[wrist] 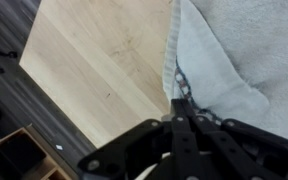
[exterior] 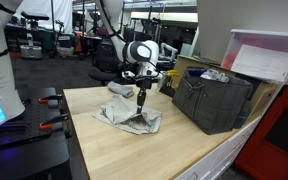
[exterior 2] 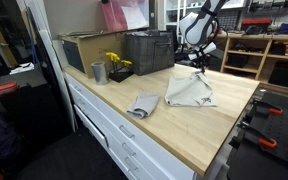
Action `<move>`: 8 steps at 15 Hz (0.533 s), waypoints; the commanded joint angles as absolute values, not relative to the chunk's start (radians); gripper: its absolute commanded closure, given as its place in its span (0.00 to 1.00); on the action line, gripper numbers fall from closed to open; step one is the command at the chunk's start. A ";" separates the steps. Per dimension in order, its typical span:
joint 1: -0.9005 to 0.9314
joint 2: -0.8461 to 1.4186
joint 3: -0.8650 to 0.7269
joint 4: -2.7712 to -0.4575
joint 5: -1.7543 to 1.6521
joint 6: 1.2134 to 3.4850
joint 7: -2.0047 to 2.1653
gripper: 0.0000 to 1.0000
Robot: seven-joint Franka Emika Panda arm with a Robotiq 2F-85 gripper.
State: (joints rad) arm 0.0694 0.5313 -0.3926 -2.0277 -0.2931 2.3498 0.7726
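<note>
**End effector pinched shut on the edge of a towel**

The end effector [exterior: 141,98] points down at the surface [exterior: 109,150], its jaws brought together on a grey towel [exterior: 134,120]. In the wrist view the dark fingers [wrist: 184,135] meet right at the towel's hemmed edge [wrist: 176,85]. The rest of the fabric spreads away to one side, and bare pale wood [wrist: 104,60] lies on the other. Dark floor [wrist: 24,110] shows beyond the surface's edge.

In both exterior views the towel lies rumpled on the wooden top, rising a little where it is gripped. It sits near the middle of the surface, just in front of a dark crate [exterior 2: 149,50].

A smaller grey cloth [exterior 2: 142,105] lies flat, near the towel but apart from it, closer to the surface's front edge. In an exterior view a metal cup [exterior 2: 98,72] stands beside the crate, with a cardboard box [exterior 2: 82,48] behind it.
</note>
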 commanded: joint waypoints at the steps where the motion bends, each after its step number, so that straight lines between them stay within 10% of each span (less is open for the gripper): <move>1: 0.083 0.530 -0.404 -1.994 -0.337 2.265 0.923 1.00; 2: 0.076 0.531 -0.396 -1.986 -0.331 2.245 0.952 0.74; 8: 0.061 0.509 -0.345 -1.990 -0.315 2.201 1.051 0.37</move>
State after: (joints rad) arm 0.0741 0.5324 -0.3825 -1.9878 -0.3134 2.2251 1.0095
